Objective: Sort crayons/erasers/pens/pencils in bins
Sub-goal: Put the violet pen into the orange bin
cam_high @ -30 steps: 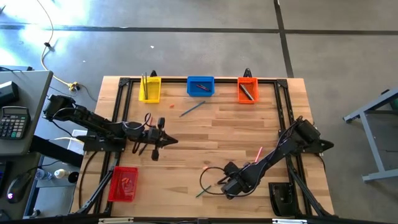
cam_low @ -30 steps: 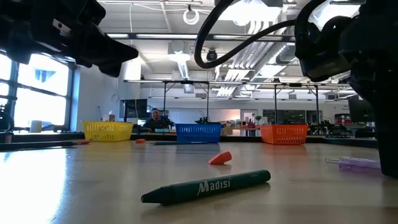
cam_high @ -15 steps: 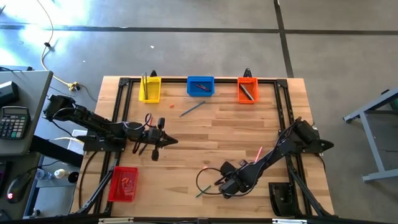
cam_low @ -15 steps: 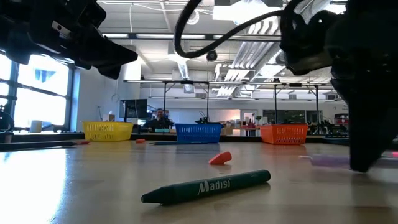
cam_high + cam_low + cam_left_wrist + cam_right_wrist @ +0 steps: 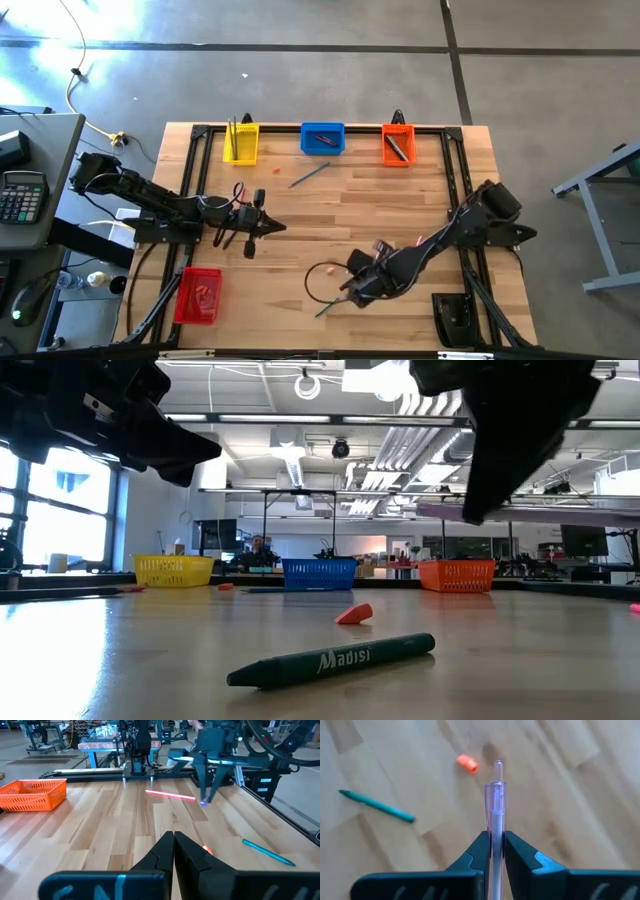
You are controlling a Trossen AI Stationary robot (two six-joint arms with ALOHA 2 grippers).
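The right claw (image 5: 492,851) pinches a pale violet pen (image 5: 494,810) near its middle, lifted above the near-right tabletop (image 5: 330,205). It should carry the pen level and high, clearing the orange eraser (image 5: 467,763), toward the far orange bin (image 5: 397,144), which already holds pens. The left claw (image 5: 173,851) waits pressed together at mid-left.

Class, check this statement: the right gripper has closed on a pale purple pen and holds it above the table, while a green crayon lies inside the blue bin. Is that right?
Not quite. The right gripper does grip the pale purple pen off the table, but the green crayon lies loose on the wooden table, well in front of the blue bin, as the low view shows.
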